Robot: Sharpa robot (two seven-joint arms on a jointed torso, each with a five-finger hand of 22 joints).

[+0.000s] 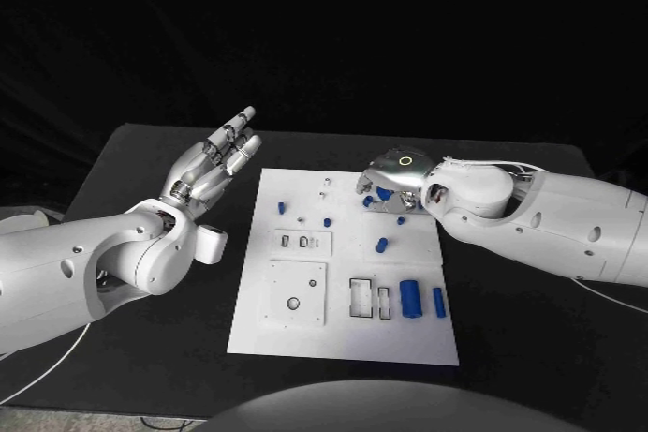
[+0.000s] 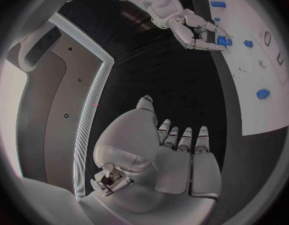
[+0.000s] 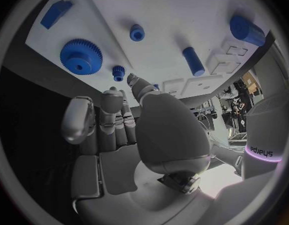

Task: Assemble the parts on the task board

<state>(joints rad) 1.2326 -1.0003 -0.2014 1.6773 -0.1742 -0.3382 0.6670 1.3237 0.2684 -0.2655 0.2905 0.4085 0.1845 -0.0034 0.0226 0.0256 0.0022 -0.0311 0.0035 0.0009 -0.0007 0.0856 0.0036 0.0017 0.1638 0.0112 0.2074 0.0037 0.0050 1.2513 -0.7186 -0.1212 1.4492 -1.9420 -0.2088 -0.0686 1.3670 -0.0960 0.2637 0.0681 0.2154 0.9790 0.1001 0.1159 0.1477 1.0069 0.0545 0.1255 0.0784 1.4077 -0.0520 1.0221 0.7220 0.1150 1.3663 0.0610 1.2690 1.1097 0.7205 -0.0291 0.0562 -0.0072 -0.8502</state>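
We see the task board (image 1: 345, 320) in the middle of the table, with our right hand (image 1: 394, 177) hovering over its far right corner, fingers curled above the large blue gear (image 3: 81, 56) and the small gear (image 3: 119, 73) but, as far as we can tell, grasping nothing. Our left hand (image 1: 216, 160) is released, fingers straight and apart, just off the board's far left edge. We judge the risk to be a fingertip nudging the loose blue pin (image 3: 193, 61) or pushing a gear aside during the descent.

dim scene, fisheye-warped wrist views
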